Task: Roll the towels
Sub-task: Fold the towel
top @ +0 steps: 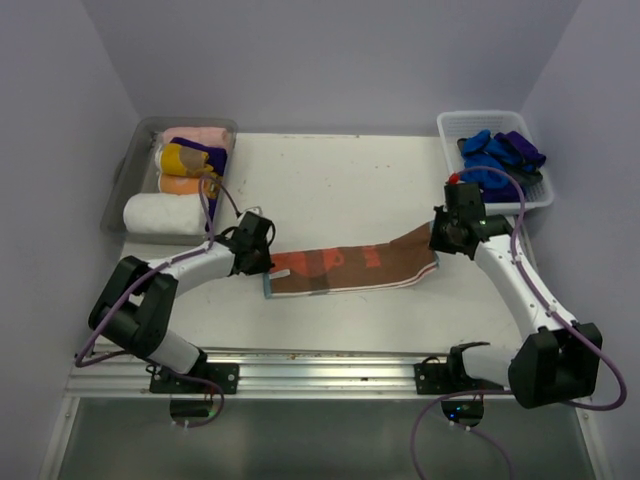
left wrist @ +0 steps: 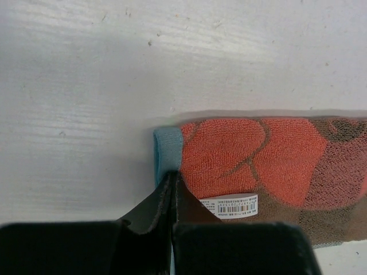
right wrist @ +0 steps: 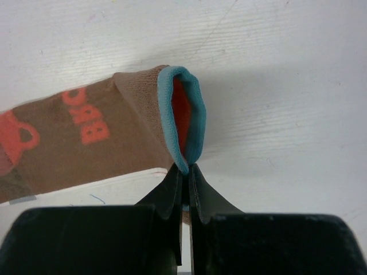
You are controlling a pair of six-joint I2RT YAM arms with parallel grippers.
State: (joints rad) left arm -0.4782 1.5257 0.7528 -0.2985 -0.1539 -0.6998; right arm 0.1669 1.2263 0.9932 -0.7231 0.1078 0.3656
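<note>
A brown and orange towel (top: 350, 268) with a teal hem lies folded into a long strip across the table's middle. My left gripper (top: 262, 262) is shut on the towel's left end; in the left wrist view the gripper (left wrist: 172, 177) pinches the teal hem (left wrist: 167, 150) beside a white barcode label (left wrist: 230, 206). My right gripper (top: 443, 240) is shut on the towel's right end and holds it lifted off the table; in the right wrist view the gripper (right wrist: 185, 170) clamps the teal edge (right wrist: 183, 114), which loops open above the jaws.
A clear bin (top: 128, 160) at the back left holds rolled towels in white, orange, yellow, purple and pink. A white basket (top: 530, 195) at the back right holds blue towels. The metal rail (top: 320, 375) runs along the near edge.
</note>
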